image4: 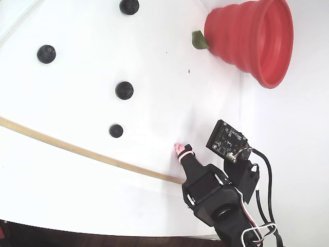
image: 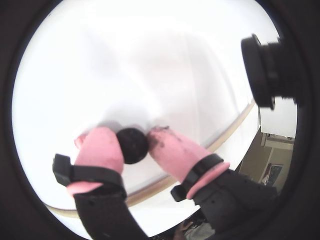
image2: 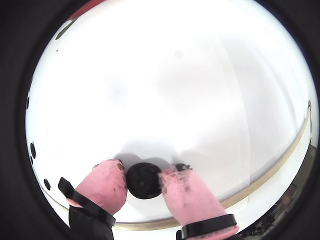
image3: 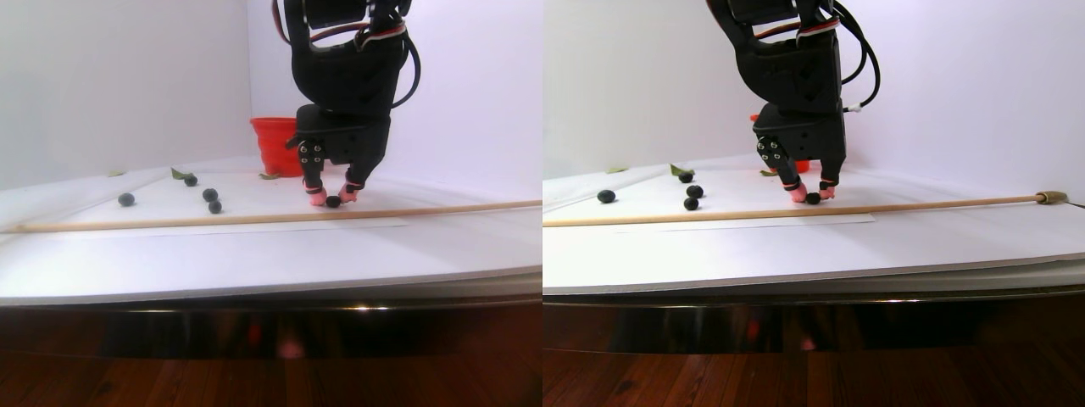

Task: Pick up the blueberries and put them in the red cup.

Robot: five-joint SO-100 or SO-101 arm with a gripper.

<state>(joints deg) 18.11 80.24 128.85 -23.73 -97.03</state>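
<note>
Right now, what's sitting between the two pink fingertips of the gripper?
One blueberry sits between the gripper's pink fingertips, low at the white table; both wrist views show it.

arm point(image3: 347, 68): black plastic | claw point(image: 134, 145): pink fingertip covers, black bands | cables: red, white, black

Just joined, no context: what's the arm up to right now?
The gripper has its pink fingertips closed around one blueberry, down at the white table by the wooden rod. Four more blueberries lie loose on the table. The red cup stands apart behind the arm, beside a small green leaf; whether it holds any berries can't be seen.
</note>
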